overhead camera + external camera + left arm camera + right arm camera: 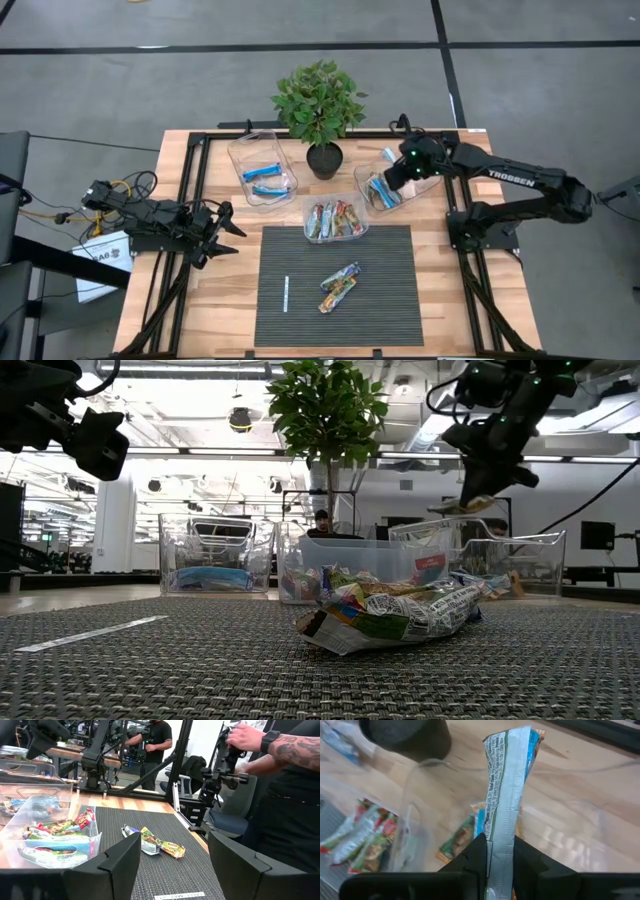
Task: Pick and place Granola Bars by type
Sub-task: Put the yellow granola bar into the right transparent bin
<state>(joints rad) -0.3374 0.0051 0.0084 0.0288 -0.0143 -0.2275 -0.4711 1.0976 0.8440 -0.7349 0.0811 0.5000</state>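
Observation:
My right gripper hovers over the right clear tub, shut on a silver-and-blue granola bar. That tub holds several more bars. The left tub holds blue bars, and the middle tub holds red multicoloured ones. Two bars lie on the dark mat, one partly across the other; the left wrist view also shows these two bars. My left gripper waits open near the table's left edge, level with the mat's far end. My right gripper pinches the silver-and-blue bar between its two fingers at one end. The fingers lie along the bar, which sticks out past the fingertips. It is lifted clear above the right tub, and the bar tilts slightly in the low view.
A potted plant stands between the left and right tubs at the table's far side. A thin white stick lies on the mat's left part. A person's tattooed arm shows beyond the table, and another person stands in the room behind it.

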